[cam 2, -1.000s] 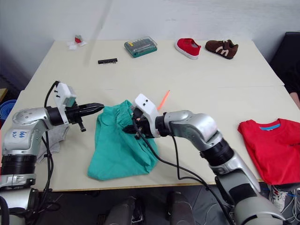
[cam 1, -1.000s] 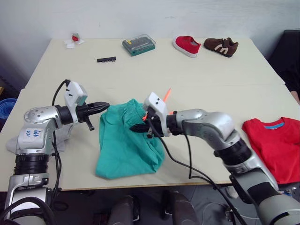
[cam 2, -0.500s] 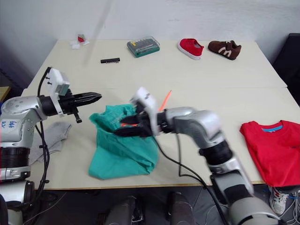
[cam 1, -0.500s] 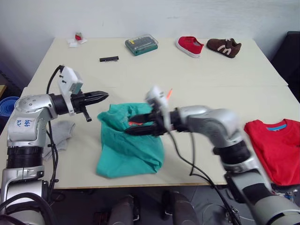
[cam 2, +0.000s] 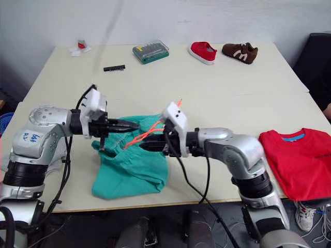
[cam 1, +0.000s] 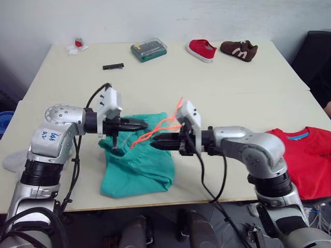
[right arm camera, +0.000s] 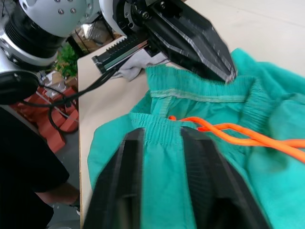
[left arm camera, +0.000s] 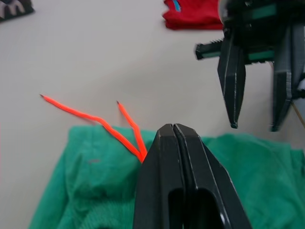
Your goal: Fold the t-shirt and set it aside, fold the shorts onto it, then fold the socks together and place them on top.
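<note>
Both tools (cam 1: 145, 124) (cam 1: 155, 143) over shorts (cam 1: 139, 170)

The shorts (cam 1: 137, 163) lie crumpled near the front edge of the table (cam 1: 232, 88); an orange drawstring (cam 1: 158, 126) rises from them. The left gripper (cam 1: 144, 124) points toward 3 o'clock over the cloth; the right gripper (cam 1: 155, 144) points toward 9 o'clock; the t-shirt (cam 1: 305, 160) lies far at 3 o'clock.
</note>
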`<state>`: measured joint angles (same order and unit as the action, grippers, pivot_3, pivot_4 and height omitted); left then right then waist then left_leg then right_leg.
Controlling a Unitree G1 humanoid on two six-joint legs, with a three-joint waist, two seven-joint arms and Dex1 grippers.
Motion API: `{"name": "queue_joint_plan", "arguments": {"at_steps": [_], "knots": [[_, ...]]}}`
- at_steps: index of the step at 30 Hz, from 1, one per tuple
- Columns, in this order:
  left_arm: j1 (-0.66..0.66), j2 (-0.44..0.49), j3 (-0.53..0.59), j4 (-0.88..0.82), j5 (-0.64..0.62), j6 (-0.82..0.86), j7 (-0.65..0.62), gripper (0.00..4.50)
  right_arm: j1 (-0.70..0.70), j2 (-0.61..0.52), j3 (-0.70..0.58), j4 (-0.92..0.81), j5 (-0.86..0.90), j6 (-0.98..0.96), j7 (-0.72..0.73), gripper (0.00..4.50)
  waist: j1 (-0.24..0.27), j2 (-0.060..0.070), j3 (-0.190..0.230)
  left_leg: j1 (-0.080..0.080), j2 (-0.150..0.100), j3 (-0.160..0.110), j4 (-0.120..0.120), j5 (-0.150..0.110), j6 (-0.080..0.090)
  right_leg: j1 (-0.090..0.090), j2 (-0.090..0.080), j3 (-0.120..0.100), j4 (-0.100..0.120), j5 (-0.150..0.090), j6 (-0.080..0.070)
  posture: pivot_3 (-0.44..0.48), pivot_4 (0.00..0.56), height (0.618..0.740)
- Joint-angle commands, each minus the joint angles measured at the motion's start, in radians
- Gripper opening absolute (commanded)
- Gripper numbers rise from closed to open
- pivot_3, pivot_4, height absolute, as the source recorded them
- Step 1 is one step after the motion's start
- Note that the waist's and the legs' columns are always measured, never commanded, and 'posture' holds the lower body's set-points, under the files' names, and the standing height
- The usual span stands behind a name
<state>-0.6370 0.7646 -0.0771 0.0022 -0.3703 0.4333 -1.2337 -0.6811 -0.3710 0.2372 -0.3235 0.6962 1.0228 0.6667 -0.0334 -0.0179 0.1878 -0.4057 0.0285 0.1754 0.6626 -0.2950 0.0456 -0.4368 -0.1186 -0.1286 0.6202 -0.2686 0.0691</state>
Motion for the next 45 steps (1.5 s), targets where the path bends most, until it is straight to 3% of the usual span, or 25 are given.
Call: {"name": "queue_joint_plan", "arguments": {"at_steps": [1,5,11,16,23,28,33,39,41,43,45], "knots": [[0.043,0.035,-0.093,0.067,0.117,-0.117,-0.053,0.0,0.014,0.031,0.111,0.068,-0.138,-0.143,0.0,0.01,0.001,0.0,0.0,0.0,0.0,0.001,0.0,0.0,-0.001,-0.001,0.0,0.0,0.001,0.0,-0.001,0.0,0.15,0.74],[0.065,0.031,-0.106,0.15,0.168,-0.248,-0.061,0.0,0.024,0.068,0.192,0.189,-0.252,-0.244,0.009,0.01,0.003,0.0,0.0,-0.004,0.001,0.003,0.0,0.003,0.003,-0.007,0.001,0.002,0.005,-0.002,-0.004,0.0,0.15,0.74],[0.146,0.1,-0.11,0.182,0.242,-0.361,-0.065,0.0,0.072,-0.016,0.302,0.183,-0.314,-0.249,0.149,0.01,0.0,0.0,0.0,-0.006,0.002,0.003,0.001,0.004,0.004,-0.008,0.002,0.002,0.007,-0.002,-0.004,0.0,0.15,0.74],[0.15,0.107,-0.073,0.207,0.243,-0.372,-0.03,0.0,0.056,-0.046,0.311,0.217,-0.372,-0.31,0.208,0.01,0.0,0.0,0.0,-0.003,0.002,0.003,0.001,0.003,0.005,-0.007,0.002,0.002,0.005,-0.002,-0.004,0.0,0.15,0.74],[0.143,0.099,0.088,0.048,-0.008,-0.034,-0.018,0.0,-0.104,0.049,0.066,0.269,-0.226,-0.216,0.208,0.01,0.0,0.0,0.0,-0.004,0.003,0.001,0.002,0.005,0.003,-0.008,0.001,0.002,0.008,-0.002,-0.006,0.0,0.15,0.74],[0.132,0.102,0.117,-0.067,-0.137,0.192,-0.015,0.0,-0.217,0.09,0.082,0.506,-0.347,-0.347,0.198,0.01,-0.001,0.0,0.0,-0.003,0.003,0.001,0.002,0.005,0.003,-0.007,0.002,0.002,0.008,-0.002,-0.006,0.0,0.15,0.74],[0.198,0.057,0.005,-0.113,-0.018,0.072,0.025,0.0,-0.264,0.157,0.118,0.758,-0.486,-0.536,0.161,0.01,-0.001,0.0,0.0,-0.004,0.002,0.003,0.001,0.005,0.003,-0.007,0.003,0.003,0.009,-0.002,-0.005,0.0,0.15,0.74],[0.284,0.069,-0.064,0.002,0.135,-0.104,0.053,0.0,-0.293,0.198,0.042,0.931,-0.56,-0.672,0.058,0.01,-0.015,0.0,0.0,-0.004,0.003,0.003,0.001,0.006,0.002,-0.007,0.004,0.003,0.009,-0.002,-0.005,0.0,0.15,0.74],[0.33,0.084,-0.054,0.047,0.152,-0.157,0.047,0.0,-0.287,0.191,0.003,0.926,-0.55,-0.676,0.044,0.01,-0.022,0.0,0.0,-0.003,0.004,0.003,0.0,0.006,0.001,-0.007,0.004,0.003,0.009,-0.002,-0.006,0.0,0.15,0.74],[0.364,0.088,-0.036,0.09,0.155,-0.212,0.052,0.0,-0.26,0.172,-0.047,0.81,-0.488,-0.617,0.085,0.01,-0.027,0.0,0.0,-0.002,0.004,0.003,0.0,0.006,0.0,-0.007,0.004,0.004,0.009,-0.002,-0.006,0.0,0.15,0.74],[0.359,0.067,0.024,0.054,0.076,-0.161,0.07,0.0,-0.205,0.102,-0.094,0.609,-0.389,-0.421,0.144,0.01,-0.026,0.0,0.0,-0.001,0.004,0.003,-0.001,0.007,-0.001,-0.007,0.004,0.004,0.008,-0.003,-0.008,0.0,0.15,0.74]]}}
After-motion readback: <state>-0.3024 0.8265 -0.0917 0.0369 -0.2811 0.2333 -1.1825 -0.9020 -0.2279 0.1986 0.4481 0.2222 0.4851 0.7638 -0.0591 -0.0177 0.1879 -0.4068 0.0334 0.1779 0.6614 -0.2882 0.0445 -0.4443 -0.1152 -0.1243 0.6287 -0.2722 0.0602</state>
